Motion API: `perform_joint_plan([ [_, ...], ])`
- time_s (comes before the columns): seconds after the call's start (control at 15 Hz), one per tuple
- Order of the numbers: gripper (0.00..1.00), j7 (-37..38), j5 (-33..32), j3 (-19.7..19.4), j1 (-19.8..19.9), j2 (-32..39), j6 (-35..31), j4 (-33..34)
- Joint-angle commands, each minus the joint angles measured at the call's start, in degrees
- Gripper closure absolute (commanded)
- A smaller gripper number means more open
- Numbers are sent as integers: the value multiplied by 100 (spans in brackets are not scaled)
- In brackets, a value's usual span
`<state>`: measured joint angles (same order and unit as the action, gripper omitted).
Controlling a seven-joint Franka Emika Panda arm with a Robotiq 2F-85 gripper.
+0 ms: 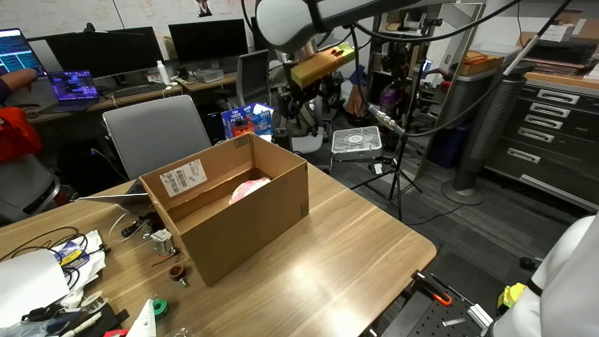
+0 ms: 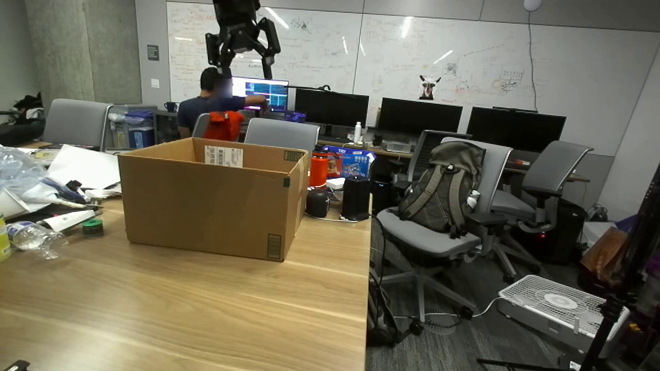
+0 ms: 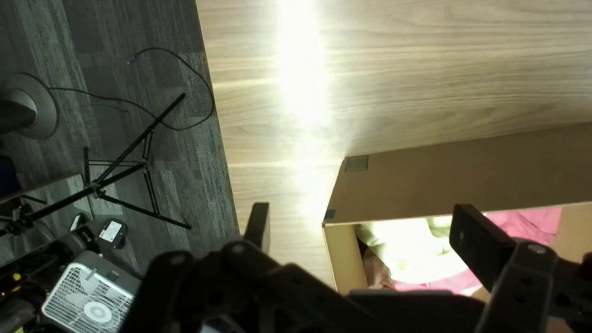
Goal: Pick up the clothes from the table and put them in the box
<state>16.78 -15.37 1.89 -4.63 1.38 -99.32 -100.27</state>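
Note:
An open cardboard box (image 1: 248,234) stands on the wooden table (image 1: 346,243); it also shows in an exterior view (image 2: 206,206) and in the wrist view (image 3: 462,180). Pink and pale clothes (image 3: 416,249) lie inside the box at one end. A part of them shows over the box wall in an exterior view (image 1: 248,188); the walls hide the rest. My gripper (image 2: 246,72) is high above the box, fingers spread, with nothing between them. In the wrist view the open gripper (image 3: 363,226) has one finger over the table and one over the box opening.
Cables, papers and a green tape roll (image 1: 160,307) lie beside the box. An orange bottle (image 2: 318,167) and black speakers (image 2: 356,198) stand behind it. A tripod (image 1: 398,178) and box fan (image 1: 356,140) are on the floor past the table edge. A person (image 2: 211,100) sits behind.

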Motion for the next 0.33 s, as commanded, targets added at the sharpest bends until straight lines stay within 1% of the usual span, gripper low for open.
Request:
perform_joint_plan([
  [0.0,0,-129,201,-9,129,-706,-172,-881],
  [0.07,0,-5,41,45,109,-247,11,-350],
  [0.27,0,-7,61,54,149,-501,-8,-703],
])
